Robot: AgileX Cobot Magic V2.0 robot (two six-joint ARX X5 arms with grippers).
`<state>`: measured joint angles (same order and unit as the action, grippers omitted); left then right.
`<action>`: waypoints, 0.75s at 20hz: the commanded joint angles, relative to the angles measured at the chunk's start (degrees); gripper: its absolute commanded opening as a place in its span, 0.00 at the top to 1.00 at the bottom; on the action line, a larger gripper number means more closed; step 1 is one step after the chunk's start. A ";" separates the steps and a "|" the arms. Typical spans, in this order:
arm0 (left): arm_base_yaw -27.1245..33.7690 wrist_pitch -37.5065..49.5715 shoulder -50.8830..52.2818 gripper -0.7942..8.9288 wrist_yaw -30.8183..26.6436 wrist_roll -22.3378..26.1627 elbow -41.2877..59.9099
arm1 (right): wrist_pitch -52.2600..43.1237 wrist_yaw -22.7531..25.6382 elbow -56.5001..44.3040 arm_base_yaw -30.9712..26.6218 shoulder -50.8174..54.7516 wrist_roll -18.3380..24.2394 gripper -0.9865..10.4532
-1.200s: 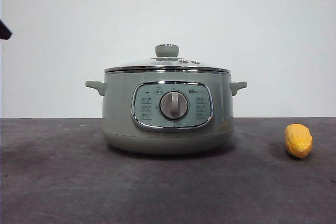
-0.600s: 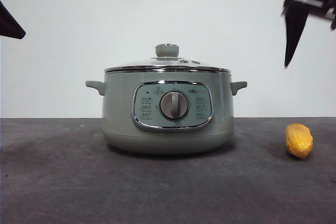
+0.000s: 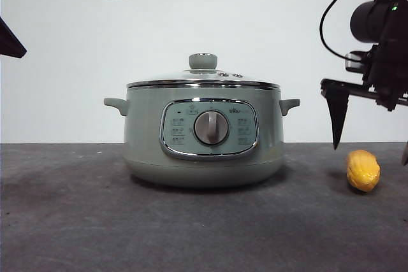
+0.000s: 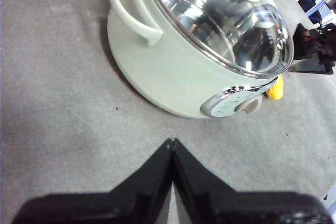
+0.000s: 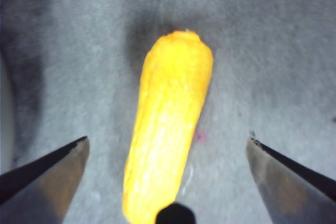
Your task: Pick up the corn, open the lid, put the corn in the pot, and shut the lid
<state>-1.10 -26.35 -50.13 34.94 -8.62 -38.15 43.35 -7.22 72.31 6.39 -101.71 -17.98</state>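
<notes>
The corn (image 3: pixel 363 170) lies on the dark table, to the right of the pot (image 3: pixel 146 138). My right gripper (image 3: pixel 370 150) hangs just above the corn, open wide, one jaw on each side and not touching it. The right wrist view shows the corn (image 5: pixel 173 103) lengthwise between the spread jaws of that gripper (image 5: pixel 168 141). The lid (image 3: pixel 203 78) sits shut on the pot, knob on top. My left gripper (image 4: pixel 172 141) is shut and empty, above the table to the pot's left. Its view shows the pot (image 4: pixel 168 72), the lid (image 4: pixel 220 19) and the corn (image 4: pixel 274 88).
A white wall with two sockets stands behind the table. The left arm shows only as a black tip (image 3: pixel 9 41) at the upper left edge. The pot's side handles (image 3: pixel 116 104) stick out on both sides.
My right arm has come down from the upper right to just above the corn, jaws spread. The black tip at the left edge has barely shifted. Pot, lid and corn have not moved.
</notes>
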 commanded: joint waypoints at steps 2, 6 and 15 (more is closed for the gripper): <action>-0.13 0.11 -0.83 0.92 -0.02 0.26 -0.02 | -0.59 2.80 0.09 0.09 -2.51 0.02 0.48; -0.13 0.26 -1.97 0.92 0.00 0.28 -0.02 | -0.79 3.21 0.09 0.09 -4.28 0.20 0.51; -1.09 0.24 -2.29 0.92 0.33 4.52 -0.04 | 0.70 3.85 0.15 0.00 -5.53 4.76 0.93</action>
<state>-2.07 -26.33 -52.31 35.18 -5.41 -38.15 43.68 -3.86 72.53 6.39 -106.37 -14.39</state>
